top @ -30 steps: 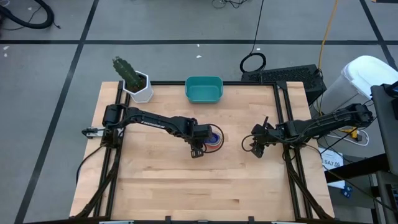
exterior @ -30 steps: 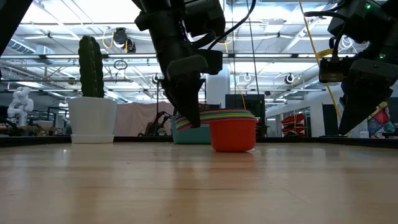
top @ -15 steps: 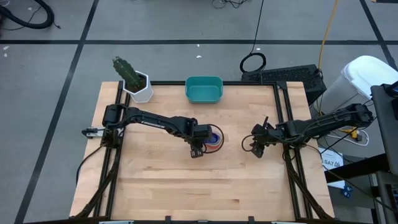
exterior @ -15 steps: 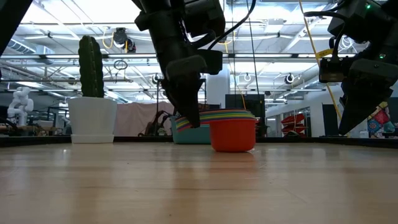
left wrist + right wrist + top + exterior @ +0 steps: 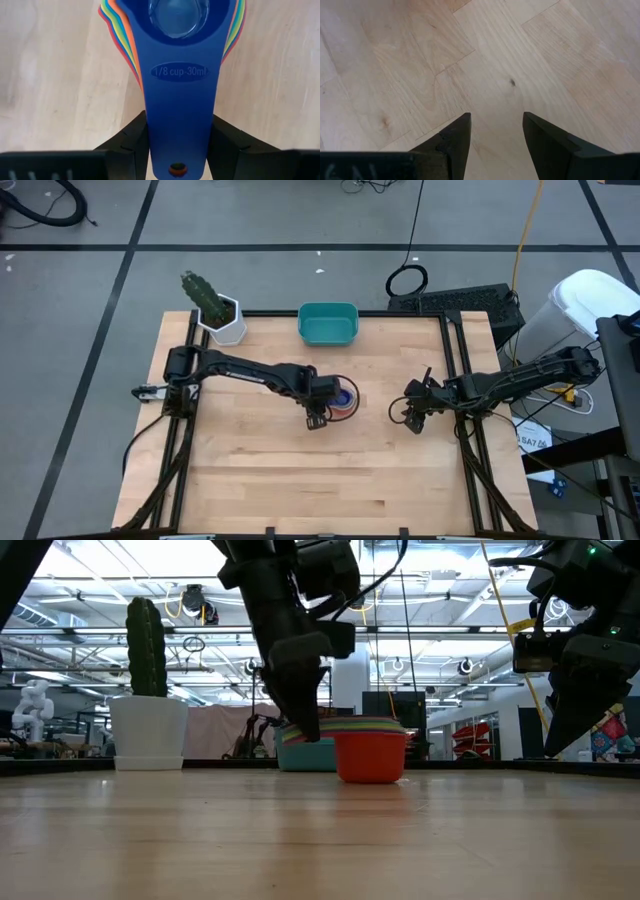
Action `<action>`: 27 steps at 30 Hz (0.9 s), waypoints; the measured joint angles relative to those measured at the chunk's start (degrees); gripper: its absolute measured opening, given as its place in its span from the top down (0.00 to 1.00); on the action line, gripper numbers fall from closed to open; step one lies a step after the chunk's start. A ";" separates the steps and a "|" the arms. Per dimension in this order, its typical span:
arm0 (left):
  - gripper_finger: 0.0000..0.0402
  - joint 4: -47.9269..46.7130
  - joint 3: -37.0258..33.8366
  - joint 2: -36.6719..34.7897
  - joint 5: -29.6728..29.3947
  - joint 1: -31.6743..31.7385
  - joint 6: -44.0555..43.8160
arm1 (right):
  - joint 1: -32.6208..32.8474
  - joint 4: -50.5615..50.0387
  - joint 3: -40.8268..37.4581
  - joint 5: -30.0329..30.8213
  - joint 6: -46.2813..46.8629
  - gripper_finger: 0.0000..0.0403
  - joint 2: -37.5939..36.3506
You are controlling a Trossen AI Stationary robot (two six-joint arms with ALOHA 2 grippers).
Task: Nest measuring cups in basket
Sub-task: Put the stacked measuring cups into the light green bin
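Observation:
The measuring cups (image 5: pixel 343 398) are nested in one stack at the middle of the table, the red one outermost (image 5: pixel 370 755) and a dark blue one marked 1/8 cup on top (image 5: pixel 175 20). Their flat handles lie stacked and point toward the table's left side. My left gripper (image 5: pixel 316 418) is shut on those handles. The teal basket (image 5: pixel 328 323) stands at the far edge, behind the stack. My right gripper (image 5: pixel 412 420) hangs open over bare wood near the right edge (image 5: pixel 495 135). My left gripper pinches the stacked handles (image 5: pixel 180 130) by their two long edges, near their free end, one finger (image 5: pixel 132 145) on each side. The fingers come steeply from above, slanting toward the right, in line with the handles. The red cup's bottom (image 5: pixel 370 780) appears to rest on the table.
A white pot with a green cactus (image 5: pixel 222 320) stands at the far left corner, left of the basket. Black rails (image 5: pixel 458 380) run along the table's left and right sides. Bare wood lies between the stack and the basket.

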 joint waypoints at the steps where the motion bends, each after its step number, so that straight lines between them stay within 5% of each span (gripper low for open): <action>1: 0.64 -0.01 0.00 -0.35 -0.22 0.00 0.11 | 0.00 0.00 0.00 0.00 0.00 0.58 0.02; 15: 0.64 -2.07 0.00 -7.29 -4.46 1.75 1.77 | 0.00 0.28 0.00 0.02 -0.23 0.58 0.00; 27: 0.64 -3.50 -0.02 -12.10 -4.81 9.37 9.96 | 0.00 0.49 0.00 0.02 -0.42 0.58 0.02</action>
